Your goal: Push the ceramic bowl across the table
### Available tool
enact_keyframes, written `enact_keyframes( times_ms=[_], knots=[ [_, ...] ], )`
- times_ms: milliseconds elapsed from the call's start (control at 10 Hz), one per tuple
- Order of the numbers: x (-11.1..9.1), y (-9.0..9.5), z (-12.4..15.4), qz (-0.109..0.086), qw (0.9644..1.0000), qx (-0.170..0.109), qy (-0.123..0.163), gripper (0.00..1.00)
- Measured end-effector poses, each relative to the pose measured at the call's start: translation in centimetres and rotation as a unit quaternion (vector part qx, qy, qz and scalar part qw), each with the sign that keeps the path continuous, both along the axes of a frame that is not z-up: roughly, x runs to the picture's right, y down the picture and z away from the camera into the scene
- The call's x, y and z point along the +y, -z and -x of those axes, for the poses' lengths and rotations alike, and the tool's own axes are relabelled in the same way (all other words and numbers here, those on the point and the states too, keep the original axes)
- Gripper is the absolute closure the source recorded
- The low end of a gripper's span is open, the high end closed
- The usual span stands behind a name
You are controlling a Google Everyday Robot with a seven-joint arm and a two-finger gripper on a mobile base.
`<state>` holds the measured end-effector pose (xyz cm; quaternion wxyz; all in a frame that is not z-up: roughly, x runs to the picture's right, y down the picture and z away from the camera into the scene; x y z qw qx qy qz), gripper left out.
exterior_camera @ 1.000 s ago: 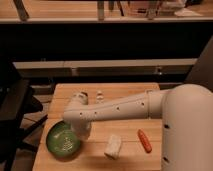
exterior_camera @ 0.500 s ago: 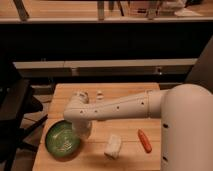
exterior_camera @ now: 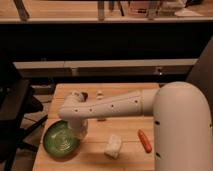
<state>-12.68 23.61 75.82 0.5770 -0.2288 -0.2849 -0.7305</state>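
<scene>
The ceramic bowl (exterior_camera: 60, 141) is green, glossy and wide, and sits near the front left corner of the light wooden table (exterior_camera: 125, 131). My white arm reaches in from the right across the table. Its gripper (exterior_camera: 80, 129) points down at the bowl's right rim and seems to touch it. The arm's wrist hides part of the gripper.
A white blocky object (exterior_camera: 113, 146) lies right of the bowl. An orange, carrot-like object (exterior_camera: 144, 140) lies farther right. A small white cup (exterior_camera: 76, 95) and a tiny pale item (exterior_camera: 99, 93) stand near the far edge. A dark chair (exterior_camera: 15, 115) is left of the table.
My arm and gripper have moved a little to the left, and the green bowl has slid slightly left with them toward the table's left edge.
</scene>
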Motion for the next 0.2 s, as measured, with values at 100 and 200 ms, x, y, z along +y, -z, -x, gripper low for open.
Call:
enact_keyframes(
  times_ms=[100, 200],
  knots=[
    [-0.11, -0.03, -0.36, 0.000, 1.0000, -0.003, 0.004, 1.00],
    [-0.15, 0.01, -0.12, 0.000, 0.9999, -0.007, 0.009, 1.00]
  ],
)
